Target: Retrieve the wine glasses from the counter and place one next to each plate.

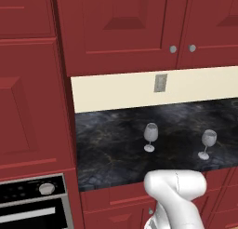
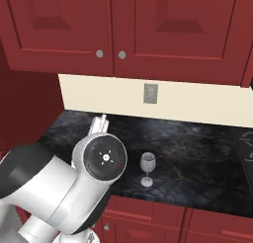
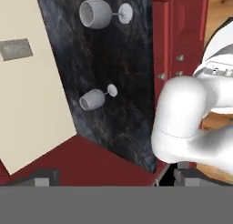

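Spanning the wall under dark red cabinets point(image 1: 121, 28), the counter point(image 1: 116, 153) is seen as a black marbled slab backed by a cream backsplash point(image 1: 116, 93) carrying a grey outlet plate point(image 1: 160, 83). Two wine glasses are stood upright on it, well apart: one point(image 3: 93, 99) nearer the jaws, the other point(image 3: 98, 13) farther beyond it. The gripper point(image 3: 109, 177) is held off the counter, jaws spread wide with nothing between them, both glasses untouched ahead.

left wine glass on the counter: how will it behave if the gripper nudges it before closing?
Left wine glass probably tips easily: rounded bowl on a thin stem over a small foot. Once down it would likely roll on the smooth counter. Looks fragile; grip gently.
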You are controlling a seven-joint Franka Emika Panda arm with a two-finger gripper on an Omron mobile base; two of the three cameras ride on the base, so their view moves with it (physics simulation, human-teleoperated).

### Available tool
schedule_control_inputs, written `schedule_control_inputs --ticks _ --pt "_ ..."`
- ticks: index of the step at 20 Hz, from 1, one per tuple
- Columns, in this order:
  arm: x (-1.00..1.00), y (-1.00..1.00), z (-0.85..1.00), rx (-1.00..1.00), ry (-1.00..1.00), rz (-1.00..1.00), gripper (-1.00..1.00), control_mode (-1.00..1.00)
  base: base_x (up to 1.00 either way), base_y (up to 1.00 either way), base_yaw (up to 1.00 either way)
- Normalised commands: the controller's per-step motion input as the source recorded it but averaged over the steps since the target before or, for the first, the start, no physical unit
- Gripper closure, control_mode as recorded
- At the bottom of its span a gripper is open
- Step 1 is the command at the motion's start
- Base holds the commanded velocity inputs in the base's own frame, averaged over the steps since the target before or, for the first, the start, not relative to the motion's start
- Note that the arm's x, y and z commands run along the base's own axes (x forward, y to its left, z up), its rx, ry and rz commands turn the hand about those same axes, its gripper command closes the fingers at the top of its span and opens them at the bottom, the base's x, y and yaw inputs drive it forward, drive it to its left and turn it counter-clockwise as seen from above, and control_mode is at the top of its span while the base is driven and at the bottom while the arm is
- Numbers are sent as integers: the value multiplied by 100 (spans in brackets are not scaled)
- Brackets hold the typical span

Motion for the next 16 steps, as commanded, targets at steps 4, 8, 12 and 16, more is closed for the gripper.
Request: schedule_control_inputs --ticks 4,8,12,16 --pt "14 -30 -36 32 11 -7 -100 -100 0 0 0" --pt "15 -45 -30 32 26 0 -100 -100 0 0 0" --pt "24 -53 -25 24 32 5 -100 -100 0 0 0" --pt "19 -48 -26 15 29 8 -100 -100 0 0 0"
